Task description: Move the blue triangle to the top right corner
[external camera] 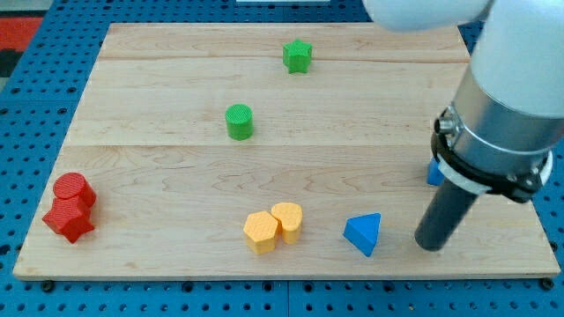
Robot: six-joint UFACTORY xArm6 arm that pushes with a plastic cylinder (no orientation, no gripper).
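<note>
Our wooden surface [159, 167] carries the blue triangle [363, 233] near the view's bottom edge, right of centre. My tip [430, 246] sits just beside it, on its right, apart; no gripper on this rig. We'd judge the tip must get below-left of it to push up-right.

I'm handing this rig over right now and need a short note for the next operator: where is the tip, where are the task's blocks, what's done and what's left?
My tip is down on the board, just to the view's right of the blue triangle, with a small gap and no contact.
The blue triangle sits near the board's bottom edge, right of centre.
A blue cube is mostly hidden behind the arm, above the tip.
Done: nothing; the triangle is far from the top right corner.
Left: get the tip below the triangle, then push it up and to the right.
</note>
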